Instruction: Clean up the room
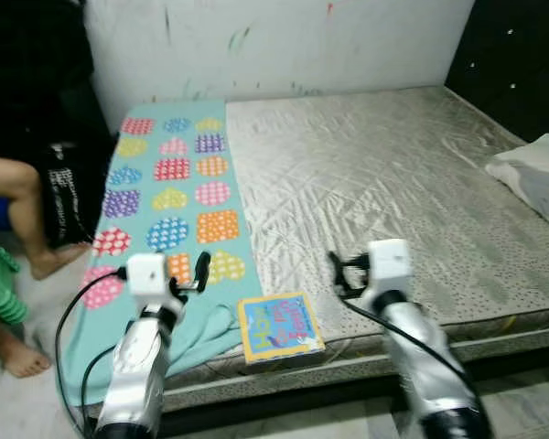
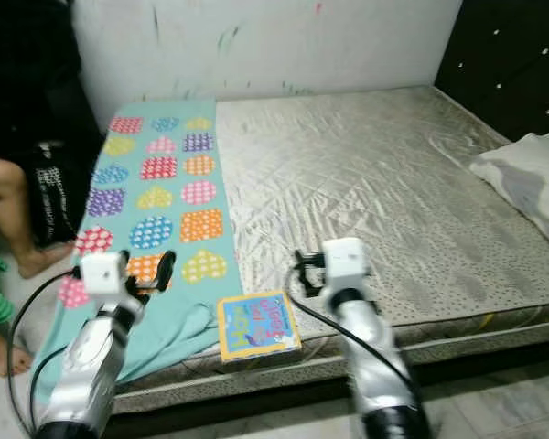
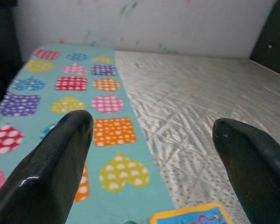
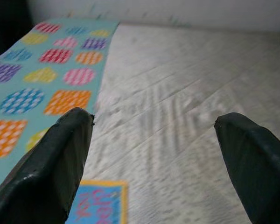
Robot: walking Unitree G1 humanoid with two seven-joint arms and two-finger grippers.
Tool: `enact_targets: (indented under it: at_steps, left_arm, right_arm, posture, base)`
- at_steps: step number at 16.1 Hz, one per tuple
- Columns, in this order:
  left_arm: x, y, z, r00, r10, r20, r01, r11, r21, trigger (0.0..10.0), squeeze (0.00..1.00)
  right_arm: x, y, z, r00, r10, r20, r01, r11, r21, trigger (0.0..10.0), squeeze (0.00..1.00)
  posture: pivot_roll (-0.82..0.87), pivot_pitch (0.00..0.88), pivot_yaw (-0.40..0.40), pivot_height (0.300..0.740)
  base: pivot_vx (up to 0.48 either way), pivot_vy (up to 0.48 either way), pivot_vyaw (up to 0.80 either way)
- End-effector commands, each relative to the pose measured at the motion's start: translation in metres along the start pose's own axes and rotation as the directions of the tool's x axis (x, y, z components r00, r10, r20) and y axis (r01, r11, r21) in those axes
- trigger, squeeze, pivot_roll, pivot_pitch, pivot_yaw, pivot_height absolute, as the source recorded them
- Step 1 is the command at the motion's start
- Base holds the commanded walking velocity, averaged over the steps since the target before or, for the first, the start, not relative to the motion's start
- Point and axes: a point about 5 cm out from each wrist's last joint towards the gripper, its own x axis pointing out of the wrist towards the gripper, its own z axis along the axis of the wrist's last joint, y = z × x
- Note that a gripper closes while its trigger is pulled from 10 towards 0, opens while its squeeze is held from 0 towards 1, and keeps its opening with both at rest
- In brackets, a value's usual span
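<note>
Left eye view: book [image 1: 280, 327] on mattress [image 1: 393, 201] edge, beside blanket [image 1: 165, 210].

Left pincer [image 1: 190, 274] and right pincer [image 1: 340, 273], both spread wide, are hovering over the bed [image 1: 393, 183]. Bare mattress is lying open ahead of both. A book [image 1: 280, 326] is sitting between them at the bed's near edge. A pillow [image 1: 537, 174] is lying well off to the right pincer's outer side; a person's legs [image 1: 23, 219] are standing off the left pincer's outer side.
</note>
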Motion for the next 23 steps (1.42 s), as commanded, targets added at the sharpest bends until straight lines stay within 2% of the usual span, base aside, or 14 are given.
enact_targets:
  at_steps: [1,3,5,7,10,11,13,14,16,18,21,23]
  left_arm:
    - [-0.003,0.012,0.009,0.999,0.032,0.019,-0.032,0.999,-0.010,10.0,0.00]
    - [-0.009,0.022,0.015,0.998,0.048,0.028,-0.047,0.999,-0.028,10.0,0.00]
    - [-0.014,0.024,0.022,1.000,-0.023,0.018,0.022,0.999,0.032,10.0,0.00]
    - [-0.034,0.024,0.022,0.991,-0.123,-0.050,0.127,0.986,0.103,10.0,0.00]
    - [-0.058,0.030,0.009,0.987,-0.105,-0.125,0.117,0.989,0.092,10.0,0.00]
    - [-0.072,0.025,0.003,0.982,-0.112,-0.149,0.126,0.988,0.091,10.0,0.00]
    - [-0.073,0.019,0.007,0.988,-0.097,-0.122,0.107,0.991,0.077,10.0,0.00]
    - [-0.066,0.016,0.018,0.994,-0.080,-0.070,0.085,0.994,0.075,10.0,0.00]
    - [-0.063,0.022,0.029,0.999,-0.036,-0.027,0.038,0.998,0.059,10.0,0.00]
    - [-0.070,0.030,0.036,0.999,-0.034,-0.006,0.034,0.994,0.101,10.0,0.00]
    - [-0.084,0.038,0.036,1.000,0.023,-0.011,-0.021,0.994,0.104,10.0,0.00]
    - [-0.078,0.031,0.036,1.000,0.013,-0.003,-0.013,0.996,0.087,10.0,0.00]
  right_arm:
    - [-0.003,-0.014,0.013,0.996,-0.052,0.068,0.052,0.999,0.015,10.0,0.00]
    - [-0.007,-0.026,0.014,0.994,-0.078,0.073,0.077,0.997,0.019,10.0,0.00]
    - [-0.014,-0.033,0.010,0.996,-0.071,0.055,0.072,0.997,-0.002,10.0,0.00]
    - [-0.022,-0.040,0.004,0.998,-0.062,0.031,0.062,0.998,-0.026,10.0,0.00]
    - [-0.028,-0.040,0.001,0.999,-0.047,0.016,0.048,0.998,-0.030,10.0,0.00]
    - [-0.032,-0.036,0.000,0.999,-0.038,0.013,0.038,0.999,-0.029,10.0,0.00]
    - [-0.033,-0.035,0.002,0.999,-0.046,0.020,0.047,0.999,-0.020,10.0,0.00]
    - [-0.035,-0.036,0.003,0.997,-0.070,0.023,0.070,0.998,-0.005,10.0,0.00]
    - [-0.035,-0.037,0.002,0.996,-0.082,0.019,0.082,0.997,0.003,10.0,0.00]
    - [-0.041,-0.041,0.003,0.995,-0.098,0.016,0.098,0.995,-0.003,10.0,0.00]
    - [-0.057,-0.063,0.004,0.984,-0.180,0.008,0.180,0.984,-0.005,10.0,0.00]
    - [-0.061,-0.061,0.006,0.983,-0.182,0.006,0.182,0.983,-0.011,10.0,0.00]
  posture:
    - [-0.02,0.027,0.039,0.740]
    - [-0.01,0.035,0.036,0.740]
    - [0.00,0.048,0.026,0.740]
    - [0.02,0.067,0.011,0.740]
    - [0.04,0.084,-0.002,0.740]
    - [0.04,0.093,0.002,0.740]
    - [0.04,0.091,0.011,0.740]
    - [0.04,0.097,0.020,0.740]
    - [0.05,0.116,0.017,0.740]
    - [0.05,0.133,0.007,0.740]
    - [0.04,0.138,-0.007,0.740]
    - [0.02,0.143,-0.010,0.740]
  base:
    - [0.000,0.000,0.00]
    - [0.000,0.000,0.00]
    - [0.000,0.000,0.00]
    - [0.000,0.000,0.00]
    - [0.000,0.000,0.00]
    - [0.000,0.000,0.00]
    - [0.000,0.000,0.00]
    - [0.000,0.000,0.00]
    - [0.000,0.000,0.00]
    - [0.000,0.000,0.00]
    - [0.000,0.000,0.00]
    - [0.000,0.000,0.00]
